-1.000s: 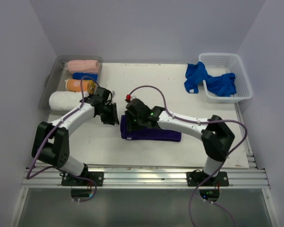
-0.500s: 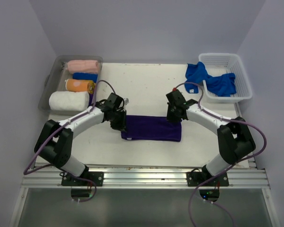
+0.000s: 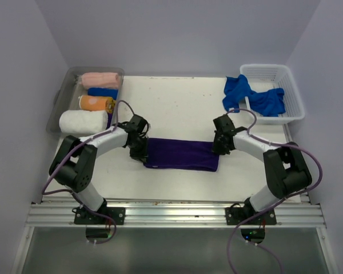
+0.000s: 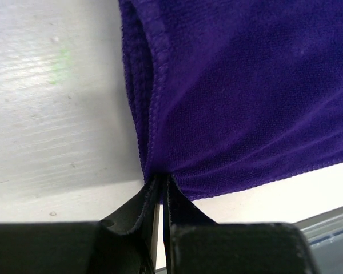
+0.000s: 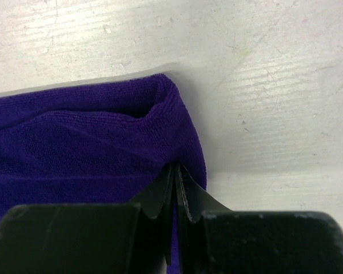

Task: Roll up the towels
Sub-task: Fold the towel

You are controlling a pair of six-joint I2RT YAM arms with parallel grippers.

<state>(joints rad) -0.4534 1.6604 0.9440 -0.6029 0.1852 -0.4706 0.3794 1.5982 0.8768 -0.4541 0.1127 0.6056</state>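
A dark purple towel (image 3: 182, 154) lies folded in a long strip on the white table, between the two arms. My left gripper (image 3: 140, 152) is shut on its left end, the cloth edge (image 4: 154, 168) pinched between the fingertips. My right gripper (image 3: 219, 147) is shut on the towel's right end, where the folded corner (image 5: 183, 142) bunches up at the jaws. Royal blue towels (image 3: 254, 98) hang half out of the white basket at the back right. Rolled towels, one peach-orange (image 3: 95, 103), sit in the bin at the back left.
A clear plastic bin (image 3: 64, 94) at the back left holds a pink roll (image 3: 100, 79), a blue roll (image 3: 102, 92) and a white roll (image 3: 82, 121). The white lattice basket (image 3: 286, 77) stands at the back right. Grey walls close in three sides.
Both grippers moved apart from the towel's left part to its two ends, came down onto the cloth and closed on it. The towel still lies about as long as before.
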